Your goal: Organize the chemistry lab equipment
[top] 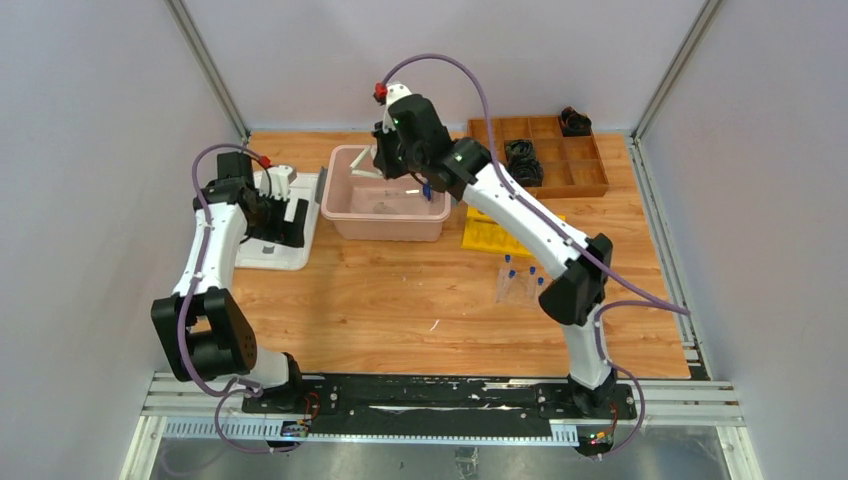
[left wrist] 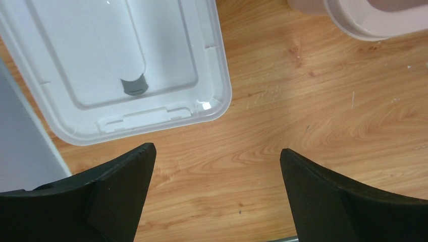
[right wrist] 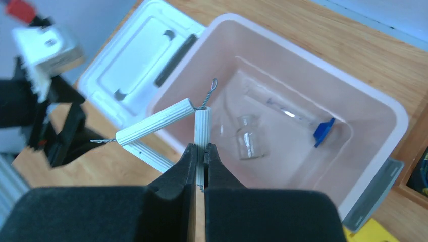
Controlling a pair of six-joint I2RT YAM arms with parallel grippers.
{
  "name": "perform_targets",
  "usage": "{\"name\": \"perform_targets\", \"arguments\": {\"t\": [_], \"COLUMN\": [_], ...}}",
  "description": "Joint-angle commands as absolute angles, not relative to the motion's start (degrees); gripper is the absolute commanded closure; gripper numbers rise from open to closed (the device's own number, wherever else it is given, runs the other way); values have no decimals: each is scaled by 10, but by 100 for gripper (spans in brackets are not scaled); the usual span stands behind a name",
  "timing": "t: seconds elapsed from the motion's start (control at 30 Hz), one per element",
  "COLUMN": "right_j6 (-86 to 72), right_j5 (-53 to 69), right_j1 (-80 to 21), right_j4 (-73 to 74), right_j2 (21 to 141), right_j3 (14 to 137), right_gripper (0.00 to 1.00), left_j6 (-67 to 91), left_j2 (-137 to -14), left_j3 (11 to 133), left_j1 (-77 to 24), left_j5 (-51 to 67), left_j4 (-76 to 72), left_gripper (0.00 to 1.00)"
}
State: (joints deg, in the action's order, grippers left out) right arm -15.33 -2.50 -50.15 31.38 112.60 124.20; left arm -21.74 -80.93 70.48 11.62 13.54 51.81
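Observation:
My right gripper (right wrist: 203, 151) is shut on one leg of the white triangle (right wrist: 156, 121), holding it over the left part of the pink bin (right wrist: 313, 60). Inside the bin lie a small clear jar (right wrist: 249, 138) and a clear tube with a blue cap (right wrist: 323, 131). From above, the right gripper (top: 385, 160) hangs over the bin (top: 385, 228). A clear tube rack (top: 518, 285) with blue-capped tubes stands on the table to the right. My left gripper (left wrist: 217, 156) is open with nothing between its fingers, low over bare wood beside the white lid (left wrist: 116, 65).
The white lid (top: 275, 255) lies left of the bin, with the left gripper (top: 285, 215) over it. A yellow piece (top: 490, 235) lies right of the bin. A wooden divided tray (top: 590, 185) at the back right holds black coiled bundles (top: 522, 160). Walls close in on both sides.

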Motion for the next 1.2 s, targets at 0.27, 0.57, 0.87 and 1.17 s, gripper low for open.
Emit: {"name": "perform_targets", "arguments": {"t": [0.27,0.57,0.87,1.17], "right_j6": [-144,-153,-133,-122], "right_j5": [-9,25,24,23], "right_j1": [-445,-441,-439,-446], "right_j4": [397,392,359,325], "right_j2": [1361,1370,1234,1136], "right_j3": [1391,1374,1272,1164], "right_gripper": [100,53,47,54], "left_j6": [-141,-152,-157,-161], "left_j2": [-861,-914,-952,-973], "left_j3": [629,621,617,600], "left_j1": [94,91,90,91], "left_j5": [184,161,142,133], "left_j4": [378,336,323,317], "left_gripper": [15,29,44,53]}}
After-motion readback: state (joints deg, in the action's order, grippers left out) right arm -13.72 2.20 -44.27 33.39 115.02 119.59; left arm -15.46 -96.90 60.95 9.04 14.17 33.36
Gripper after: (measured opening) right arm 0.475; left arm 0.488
